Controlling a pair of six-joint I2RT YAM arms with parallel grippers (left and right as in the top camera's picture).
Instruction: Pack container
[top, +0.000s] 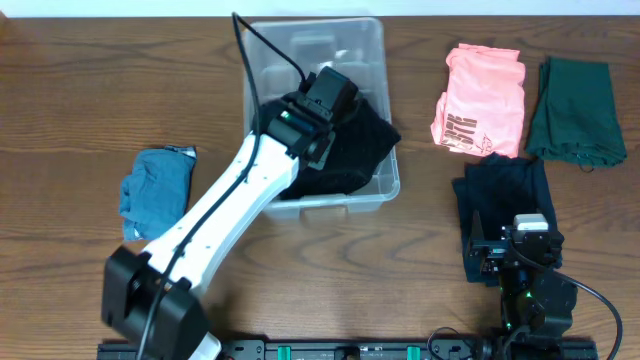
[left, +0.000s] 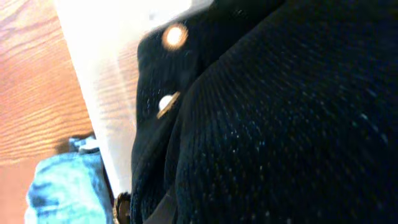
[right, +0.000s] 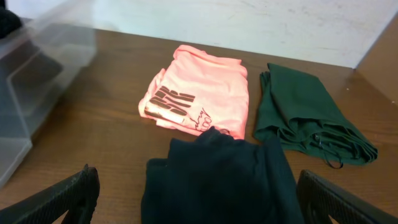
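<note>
The container (top: 290, 50) sits top centre on the table (top: 80, 100), holding a black knit (top: 365, 140); the left pincer (top: 335, 90) hangs over it, grip impossible to tell. Over a dark shirt (right: 217, 174), the right pincer (right: 198, 190) gapes wide.

The container (top: 368, 55) is clear, the knit garment (top: 355, 150) black, the lettered shirt (top: 482, 100) pink.

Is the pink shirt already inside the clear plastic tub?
No, the pink shirt lies on the table outside the container, between it and the green garment.
</note>
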